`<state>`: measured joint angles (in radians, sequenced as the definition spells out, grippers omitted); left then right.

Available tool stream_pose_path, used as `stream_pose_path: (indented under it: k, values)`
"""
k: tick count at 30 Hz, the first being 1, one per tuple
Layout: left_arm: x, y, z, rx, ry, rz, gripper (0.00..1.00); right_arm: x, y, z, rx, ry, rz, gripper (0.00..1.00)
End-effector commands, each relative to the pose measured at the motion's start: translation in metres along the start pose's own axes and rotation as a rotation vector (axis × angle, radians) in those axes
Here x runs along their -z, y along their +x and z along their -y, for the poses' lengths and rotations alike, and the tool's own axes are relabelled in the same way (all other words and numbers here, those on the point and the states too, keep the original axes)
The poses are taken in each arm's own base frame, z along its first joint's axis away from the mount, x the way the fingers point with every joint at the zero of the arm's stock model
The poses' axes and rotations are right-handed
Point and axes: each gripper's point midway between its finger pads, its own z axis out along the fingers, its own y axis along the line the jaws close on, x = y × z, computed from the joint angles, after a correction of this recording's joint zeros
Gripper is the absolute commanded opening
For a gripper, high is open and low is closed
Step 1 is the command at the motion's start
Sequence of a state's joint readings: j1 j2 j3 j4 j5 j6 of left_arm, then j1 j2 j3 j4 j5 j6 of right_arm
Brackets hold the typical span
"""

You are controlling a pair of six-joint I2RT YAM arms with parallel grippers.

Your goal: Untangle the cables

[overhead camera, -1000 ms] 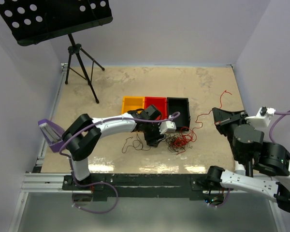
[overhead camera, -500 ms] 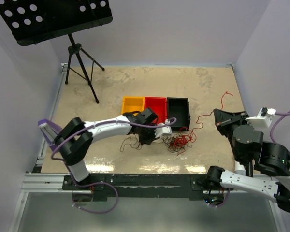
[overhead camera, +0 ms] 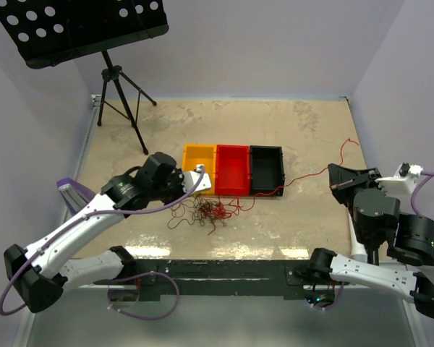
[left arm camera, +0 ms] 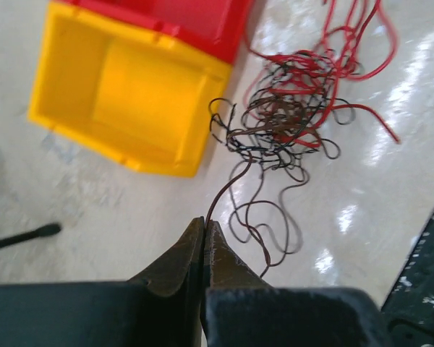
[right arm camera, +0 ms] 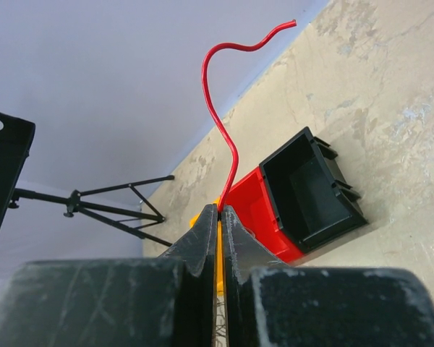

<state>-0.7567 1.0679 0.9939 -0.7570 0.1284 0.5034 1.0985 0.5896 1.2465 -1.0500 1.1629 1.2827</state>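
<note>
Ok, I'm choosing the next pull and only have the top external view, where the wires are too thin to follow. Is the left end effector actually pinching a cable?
Observer: Yes. The left wrist view shows the left end effector shut on a dark brown cable that runs from its tips into the tangle.
Operator: And the right side?
Observer: The right wrist view shows the right end effector shut on a red cable, whose free end curls up past the tips.
</note>
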Motion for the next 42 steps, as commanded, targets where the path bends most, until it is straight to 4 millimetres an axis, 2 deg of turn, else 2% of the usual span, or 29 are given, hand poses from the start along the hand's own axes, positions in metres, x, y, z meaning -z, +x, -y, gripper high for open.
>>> stream_pose_path:
  k: [1, 7, 12, 15, 20, 25, 29, 32, 34, 36, 39, 42]
  values:
    - [0.03, 0.03, -0.034, -0.021, -0.19, -0.088, 0.0, 0.002, -0.025, -0.001, -0.027, 0.008, 0.071, 0.0]
    - [0.063, 0.054, -0.054, -0.081, -0.362, -0.169, 0.0, 0.008, -0.055, -0.002, -0.017, 0.014, 0.136, 0.0]
    - [0.091, 0.073, -0.083, -0.111, -0.574, -0.237, 0.0, 0.015, -0.088, 0.007, 0.004, 0.056, 0.234, 0.0]
    - [0.097, 0.084, -0.092, -0.076, -0.624, -0.263, 0.0, 0.022, -0.112, 0.014, 0.014, 0.089, 0.301, 0.0]
    - [0.084, 0.097, -0.093, -0.016, -0.565, -0.274, 0.0, 0.042, -0.157, 0.03, 0.024, 0.158, 0.419, 0.0]
    - [0.062, 0.103, -0.087, -0.012, -0.491, -0.269, 0.0, 0.064, -0.197, 0.046, -0.014, 0.21, 0.504, 0.0]
    - [0.043, 0.123, -0.078, -0.008, -0.441, -0.311, 0.0, 0.079, -0.222, 0.058, -0.035, 0.258, 0.557, 0.0]
    - [0.027, 0.149, -0.07, -0.015, -0.426, -0.365, 0.0, 0.093, -0.241, 0.069, -0.084, 0.319, 0.576, 0.0]
    - [0.018, 0.161, -0.065, -0.007, -0.411, -0.377, 0.0, 0.098, -0.241, 0.079, -0.139, 0.344, 0.533, 0.0]
    - [0.011, 0.159, -0.061, 0.011, -0.384, -0.356, 0.0, 0.098, -0.234, 0.096, -0.092, 0.351, 0.461, 0.0]
    - [0.007, 0.159, -0.063, 0.029, -0.379, -0.356, 0.0, 0.096, -0.228, 0.102, -0.088, 0.381, 0.455, 0.0]
    - [0.003, 0.178, -0.062, -0.001, -0.39, -0.415, 0.0, 0.1, -0.234, 0.103, -0.087, 0.4, 0.466, 0.0]
